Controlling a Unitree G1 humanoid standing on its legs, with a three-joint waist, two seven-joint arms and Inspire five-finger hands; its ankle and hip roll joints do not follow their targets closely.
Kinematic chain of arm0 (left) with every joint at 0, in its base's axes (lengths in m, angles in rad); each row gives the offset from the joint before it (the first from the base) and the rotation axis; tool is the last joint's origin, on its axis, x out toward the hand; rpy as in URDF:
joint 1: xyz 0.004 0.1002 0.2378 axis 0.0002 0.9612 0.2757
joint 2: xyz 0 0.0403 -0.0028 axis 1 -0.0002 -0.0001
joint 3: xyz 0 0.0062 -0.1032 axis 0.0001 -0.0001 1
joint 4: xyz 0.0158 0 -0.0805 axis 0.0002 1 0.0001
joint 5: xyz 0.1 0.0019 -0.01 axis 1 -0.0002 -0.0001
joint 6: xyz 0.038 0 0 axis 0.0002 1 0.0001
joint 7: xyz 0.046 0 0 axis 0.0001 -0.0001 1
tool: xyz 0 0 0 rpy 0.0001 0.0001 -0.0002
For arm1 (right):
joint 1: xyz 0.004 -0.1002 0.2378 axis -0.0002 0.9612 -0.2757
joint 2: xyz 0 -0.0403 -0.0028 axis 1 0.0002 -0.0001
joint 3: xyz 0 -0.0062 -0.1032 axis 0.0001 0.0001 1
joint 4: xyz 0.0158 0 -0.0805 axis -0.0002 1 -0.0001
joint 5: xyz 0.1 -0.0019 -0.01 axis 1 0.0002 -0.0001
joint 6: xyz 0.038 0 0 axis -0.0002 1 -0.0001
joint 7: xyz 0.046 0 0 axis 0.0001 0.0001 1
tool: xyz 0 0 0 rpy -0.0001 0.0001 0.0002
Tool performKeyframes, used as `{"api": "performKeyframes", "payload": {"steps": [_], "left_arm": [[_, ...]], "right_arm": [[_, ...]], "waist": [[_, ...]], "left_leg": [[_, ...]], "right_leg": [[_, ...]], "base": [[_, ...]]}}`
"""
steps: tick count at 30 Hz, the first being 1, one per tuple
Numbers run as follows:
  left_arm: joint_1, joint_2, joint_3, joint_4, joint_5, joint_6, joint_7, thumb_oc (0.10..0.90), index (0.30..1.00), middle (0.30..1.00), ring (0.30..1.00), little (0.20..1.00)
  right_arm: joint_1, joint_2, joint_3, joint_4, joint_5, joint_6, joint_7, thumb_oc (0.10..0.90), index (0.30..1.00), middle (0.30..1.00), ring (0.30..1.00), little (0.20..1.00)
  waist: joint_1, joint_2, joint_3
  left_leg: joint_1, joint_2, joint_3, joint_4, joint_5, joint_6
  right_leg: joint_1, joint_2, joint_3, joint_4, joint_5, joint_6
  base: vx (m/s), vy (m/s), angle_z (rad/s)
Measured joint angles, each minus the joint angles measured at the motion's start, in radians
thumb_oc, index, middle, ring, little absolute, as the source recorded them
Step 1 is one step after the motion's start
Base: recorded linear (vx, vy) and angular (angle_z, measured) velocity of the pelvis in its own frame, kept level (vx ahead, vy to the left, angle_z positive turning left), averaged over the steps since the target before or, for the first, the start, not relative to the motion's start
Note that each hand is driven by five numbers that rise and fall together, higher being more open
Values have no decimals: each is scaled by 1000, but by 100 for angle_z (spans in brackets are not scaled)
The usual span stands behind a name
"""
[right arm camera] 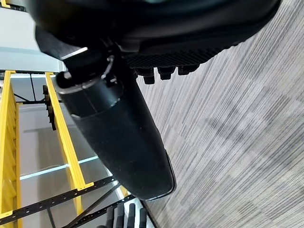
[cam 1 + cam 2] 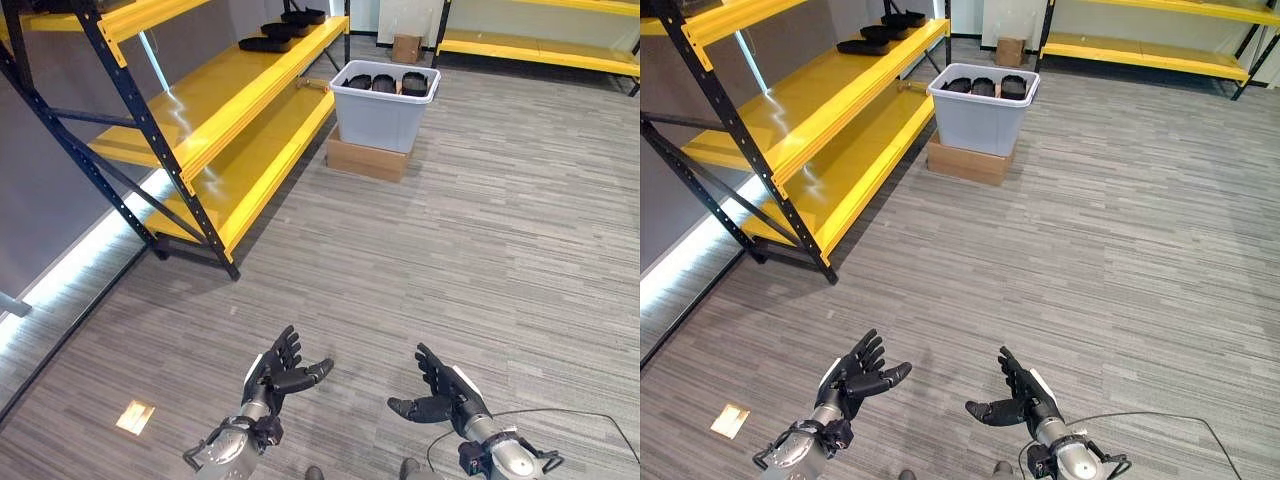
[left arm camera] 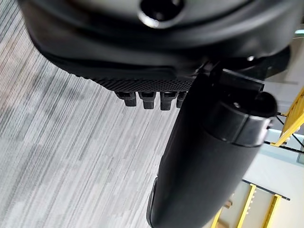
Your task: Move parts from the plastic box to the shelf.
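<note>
Hands (image 2: pixel 285 370) empty — grey floor (image 2: pixel 480 240)

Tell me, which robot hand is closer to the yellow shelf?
Left. The left hand hangs open over the floor on the yellow shelf side. The right hand, also open, is farther across, away from it. Both are empty.

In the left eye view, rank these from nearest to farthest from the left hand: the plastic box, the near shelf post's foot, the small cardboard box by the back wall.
From the left hand, open and empty:
1. Near shelf post's foot, ahead, slightly left.
2. Plastic box, ahead and right, on a flat cardboard box, dark parts inside.
3. Small cardboard box, beyond it by the back wall.
</note>
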Motion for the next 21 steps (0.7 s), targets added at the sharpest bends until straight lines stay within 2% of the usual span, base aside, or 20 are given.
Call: {"api": "performKeyframes", "payload": {"steps": [1, 2, 4, 6, 7, 8, 9, 11, 12, 14, 15, 16, 17, 18, 19, 21], "left_arm": [[2, 14, 2, 5, 1, 0, 1, 900, 1000, 1000, 1000, 1000], [2, 22, 2, 9, 1, 0, 2, 900, 1000, 1000, 1000, 1000], [0, 40, 2, 10, 1, 0, 0, 900, 1000, 1000, 1000, 1000], [-1, 43, 3, 14, 1, 0, 0, 900, 1000, 1000, 1000, 1000], [-1, 42, 3, 14, 2, 0, 0, 900, 1000, 1000, 1000, 1000], [0, 41, 3, 17, 4, 0, 0, 900, 1000, 1000, 1000, 1000], [1, 40, 4, 29, 21, 0, -1, 900, 1000, 1000, 1000, 1000], [0, 28, 11, 52, 32, 0, 1, 900, 1000, 1000, 1000, 1000], [1, 29, 8, 63, 32, 0, 0, 900, 1000, 1000, 1000, 1000], [10, 28, 7, 71, 32, 1, -1, 900, 1000, 1000, 1000, 1000], [10, 20, 4, 70, 31, 1, -2, 900, 1000, 1000, 1000, 1000], [11, -7, 3, 64, 31, 1, -2, 900, 1000, 1000, 1000, 1000], [12, -25, 5, 53, 29, 0, -3, 900, 1000, 1000, 1000, 1000], [2, -26, 3, 54, 28, 0, -3, 900, 1000, 1000, 1000, 1000], [-7, -27, 3, 55, 28, 0, -3, 900, 1000, 1000, 1000, 1000], [-21, -37, 4, 56, 25, 0, -3, 900, 1000, 1000, 1000, 1000]], "right_arm": [[0, 2, 2, 1, 0, 0, 6, 900, 1000, 1000, 1000, 1000], [-2, 2, 1, 0, 0, 0, 7, 900, 1000, 1000, 1000, 1000], [-2, 3, 2, -2, 1, 0, 10, 900, 1000, 1000, 1000, 1000], [3, 3, 1, -1, 1, 0, 11, 900, 1000, 1000, 1000, 1000], [5, 2, 1, -1, 1, 0, 11, 900, 1000, 1000, 1000, 1000], [8, 3, 0, 0, 1, 0, 11, 900, 1000, 1000, 1000, 1000], [13, 4, 1, -1, 1, 0, 12, 900, 1000, 1000, 1000, 1000], [9, 6, 1, -1, 0, 1, 11, 900, 1000, 1000, 1000, 1000], [12, 7, 1, -2, 0, 1, 11, 900, 1000, 1000, 1000, 1000], [33, 10, 1, 1, 0, 5, 12, 900, 1000, 1000, 1000, 1000], [42, 3, -1, 1, 1, 5, 10, 900, 1000, 1000, 1000, 1000], [40, -17, -9, 1, 1, 5, 5, 900, 1000, 1000, 1000, 1000], [15, -33, -8, 4, 5, 7, 5, 900, 1000, 1000, 1000, 1000], [0, -34, -8, 4, 18, 7, 5, 900, 1000, 1000, 1000, 1000], [-13, -34, -7, 3, 33, 6, 6, 900, 1000, 1000, 1000, 1000], [-31, -40, -14, -3, 49, -9, 5, 900, 1000, 1000, 1000, 1000]], "waist": [[2, -1, 9], [0, -3, 18], [-3, -2, 28], [-5, -2, 33], [-3, -2, 33], [-1, -4, 32], [-2, -10, 32], [-1, -15, 31], [-5, -21, 30], [-32, -40, 20], [-43, -31, 8], [-49, 9, -6], [-47, 36, -15], [-50, 32, -16], [-53, 16, -21], [-53, 11, -32]], "left_leg": [[12, -8, 4, 1, -9, 11], [20, -12, 3, -5, -18, 17], [20, -13, 0, -5, -22, 17], [22, -16, -3, -11, -23, 18], [22, -18, -1, -13, -25, 15], [32, -22, -3, -22, -21, 17], [50, -22, -7, -22, -41, -1], [75, -22, -11, -23, -64, -22], [100, -18, -17, -23, -80, -37], [154, 8, -63, -23, -115, -84], [172, 42, -84, -23, -119, -100], [178, 98, -91, -22, -126, -122], [172, 160, -95, 3, -117, -131], [155, 184, -101, 55, -110, -143], [130, 207, -116, 129, -100, -160], [100, 251, -122, 234, -78, -185]], "right_leg": [[-31, -18, 4, 56, 8, 7], [-50, -32, -9, 78, -35, 17], [-68, -13, -13, -12, -54, 23], [-73, -8, -25, -166, -46, 22], [-74, -8, -29, -202, -37, 25], [-67, -17, -50, -322, -6, 33], [-58, -33, -74, -445, 50, 28], [-45, -46, -86, -541, 105, 45], [-37, -54, -95, -552, 123, 48], [46, -37, -45, -544, 132, 38], [58, -12, -35, -534, 205, 26], [52, 43, -45, -488, 191, -8], [43, 98, -59, -443, 152, -41], [46, 115, -71, -422, 131, -59], [51, 127, -78, -395, 100, -77], [61, 165, -90, -360, 49, -105]], "base": [[322, 40, -21], [338, -45, -15], [228, -72, 1], [211, -87, 8], [190, -94, 11], [313, -171, 15], [468, -207, 14], [526, -249, 5], [444, -232, 25], [277, -162, 61], [404, -277, 65], [522, -420, 34], [515, -420, 8], [363, -366, -6], [200, -248, -6], [325, -368, -12]]}}
